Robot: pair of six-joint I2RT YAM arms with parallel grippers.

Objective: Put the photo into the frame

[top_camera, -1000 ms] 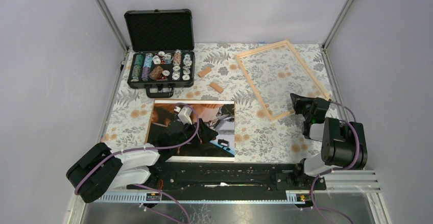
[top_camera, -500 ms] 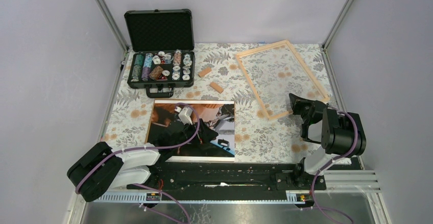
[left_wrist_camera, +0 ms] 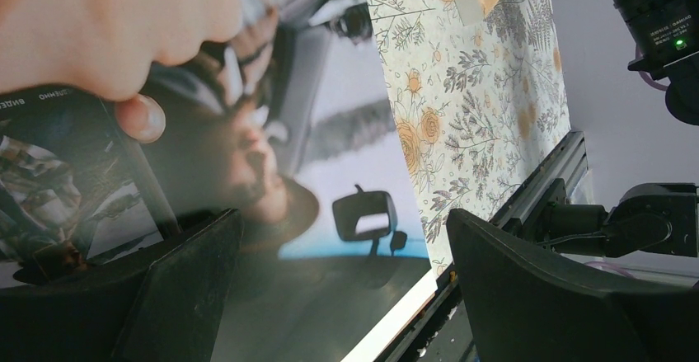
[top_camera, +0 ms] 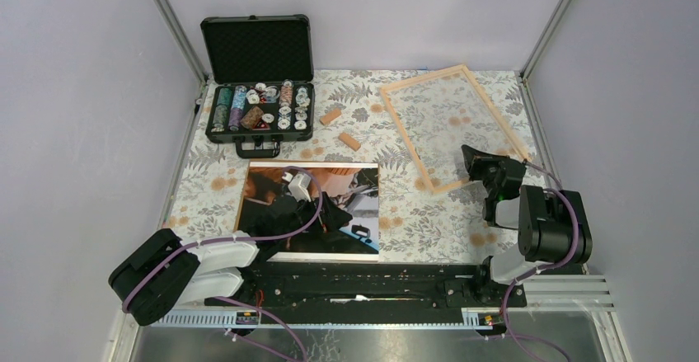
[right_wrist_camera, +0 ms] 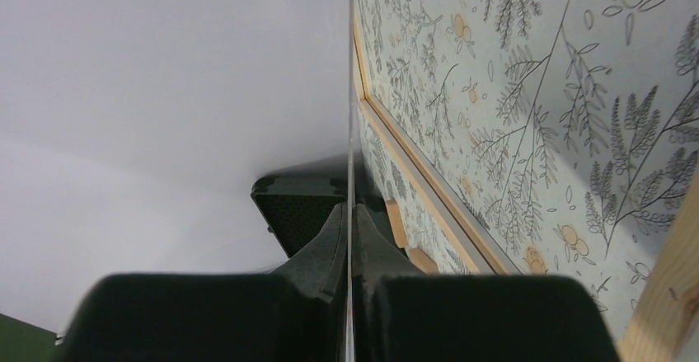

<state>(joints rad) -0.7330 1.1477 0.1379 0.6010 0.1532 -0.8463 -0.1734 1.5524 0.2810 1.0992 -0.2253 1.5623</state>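
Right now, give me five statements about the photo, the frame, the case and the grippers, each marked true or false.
1. The photo lies inside the frame. False: it lies on the table, apart from it, under the left gripper.
2. The left gripper is open. True.
3. The right gripper is open. False: it is shut, by the frame's near edge.
4. The case is closed. False: its lid is up.
5. Two wooden blocks lie between case and frame. True.
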